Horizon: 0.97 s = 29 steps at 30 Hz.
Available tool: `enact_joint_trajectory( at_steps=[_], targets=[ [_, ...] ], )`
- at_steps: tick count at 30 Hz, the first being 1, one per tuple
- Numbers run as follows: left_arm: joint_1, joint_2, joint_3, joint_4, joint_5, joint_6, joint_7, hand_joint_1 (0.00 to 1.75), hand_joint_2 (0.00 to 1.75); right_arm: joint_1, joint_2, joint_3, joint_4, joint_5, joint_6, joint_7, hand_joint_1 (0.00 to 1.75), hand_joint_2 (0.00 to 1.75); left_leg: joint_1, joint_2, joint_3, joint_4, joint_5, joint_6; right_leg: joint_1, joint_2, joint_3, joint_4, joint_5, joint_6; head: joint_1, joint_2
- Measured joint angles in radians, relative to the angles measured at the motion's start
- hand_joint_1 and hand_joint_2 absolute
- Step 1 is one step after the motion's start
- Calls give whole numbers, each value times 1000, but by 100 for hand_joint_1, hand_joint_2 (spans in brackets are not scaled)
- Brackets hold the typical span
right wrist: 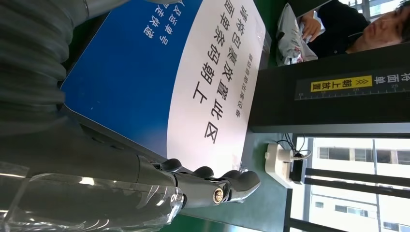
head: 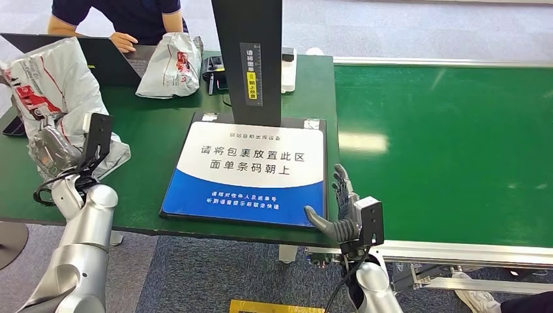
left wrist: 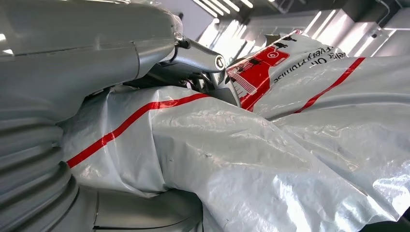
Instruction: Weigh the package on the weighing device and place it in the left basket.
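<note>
A grey plastic package [head: 55, 85] with red print is at the table's left, and my left hand [head: 49, 149] grips its lower part. Up close in the left wrist view, the crumpled package [left wrist: 270, 145] wraps around my left hand [left wrist: 159, 67]. The weighing device [head: 251, 171] is a flat white and blue plate with Chinese text below a black post [head: 249, 59]; nothing lies on it. My right hand [head: 338, 208] stands open by the plate's near right corner, fingers spread upward. In the right wrist view the plate [right wrist: 145, 72] lies beyond my right hand [right wrist: 193, 183].
A second grey package [head: 171, 65] lies at the back of the green table [head: 150, 124]. A person [head: 120, 19] sits behind a laptop [head: 98, 55] at the far left. A green conveyor belt [head: 450, 150] runs on the right. A power strip [right wrist: 280, 162] lies behind the post.
</note>
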Motion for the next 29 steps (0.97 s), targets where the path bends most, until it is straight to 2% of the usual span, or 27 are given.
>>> enact_joint_trajectory(
  at_steps=[2,3,7,12,23,29],
  targets=[
    [5,-3,34,-5,-58,0,13,33,175,6,3,1,-4,2,-4,3,0,175,0,0,0,0,0,0,0,0,0,0,0,0,0,0],
    [8,-5,52,-9,-84,0,19,0,175,10,4,2,-8,2,-6,4,0,175,0,0,0,0,0,0,0,0,0,0,0,0,0,0],
    [13,-14,109,-16,-135,0,31,0,175,24,8,4,-31,4,-18,16,0,175,0,0,0,0,0,0,1,0,-1,0,0,0,0,0],
    [11,-22,136,-16,-141,0,34,0,175,27,11,4,-47,5,-19,24,0,175,0,0,0,0,0,0,0,0,0,0,0,0,0,0],
    [11,-29,149,-16,-143,0,32,0,175,29,12,4,-55,5,-19,25,0,175,0,0,0,0,0,0,0,0,-1,0,0,0,0,0],
    [2,-40,145,-16,-94,-7,-23,0,175,29,13,4,-55,5,-19,26,0,175,0,0,0,0,0,0,0,0,-1,0,0,0,0,0]
  ],
)
